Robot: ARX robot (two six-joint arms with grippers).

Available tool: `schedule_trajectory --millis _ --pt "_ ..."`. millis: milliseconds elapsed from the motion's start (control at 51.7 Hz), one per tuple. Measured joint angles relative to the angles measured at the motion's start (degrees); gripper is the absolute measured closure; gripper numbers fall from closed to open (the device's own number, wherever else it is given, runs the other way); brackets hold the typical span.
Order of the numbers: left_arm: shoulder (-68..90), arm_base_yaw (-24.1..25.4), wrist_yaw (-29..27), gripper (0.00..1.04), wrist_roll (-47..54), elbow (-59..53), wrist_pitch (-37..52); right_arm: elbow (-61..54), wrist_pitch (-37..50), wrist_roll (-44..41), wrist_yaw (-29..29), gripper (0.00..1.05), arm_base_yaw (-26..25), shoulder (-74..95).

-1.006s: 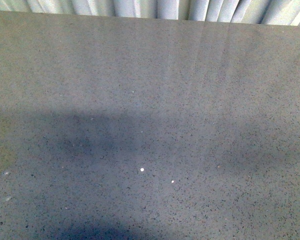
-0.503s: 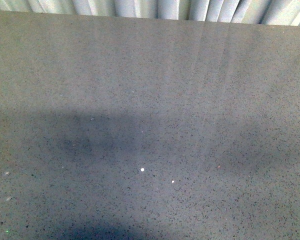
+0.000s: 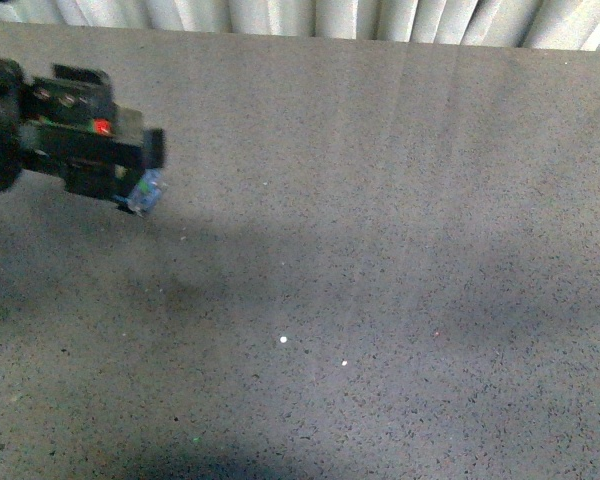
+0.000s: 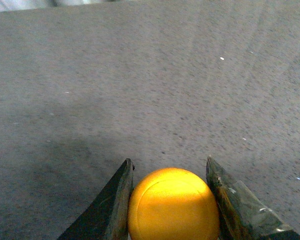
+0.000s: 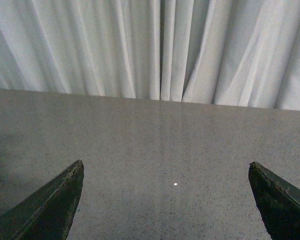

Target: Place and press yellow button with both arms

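Observation:
My left gripper has come into the front view at the far left, held above the grey speckled table. It is shut on the yellow button; only the blue-grey base shows there. In the left wrist view the orange-yellow domed cap sits tight between the two black fingers, above the table surface. My right gripper shows only in the right wrist view. Its jaws stand wide apart with nothing between them, over the table. The right arm does not show in the front view.
White pleated curtains hang behind the table's far edge. Small white specks lie on the table near the middle. Broad soft shadows cross the table's near half.
My left arm has entered the front view from the left, carrying the button; it was out of view in both earlier frames. The table is unchanged.

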Motion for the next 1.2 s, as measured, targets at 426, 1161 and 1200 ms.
schedule_trajectory --millis 426,1161,1200 --pt "14.2 -9.2 -3.7 0.7 -0.8 3.3 7.4 0.0 0.0 0.0 0.0 0.09 0.0 0.0" --pt "20.6 -11.7 -4.3 0.5 0.2 5.2 9.4 0.0 0.0 0.0 0.0 0.09 0.0 0.0" --pt "20.5 -11.8 -4.2 0.43 0.2 4.7 9.5 0.0 0.0 0.0 0.0 0.09 0.0 0.0"
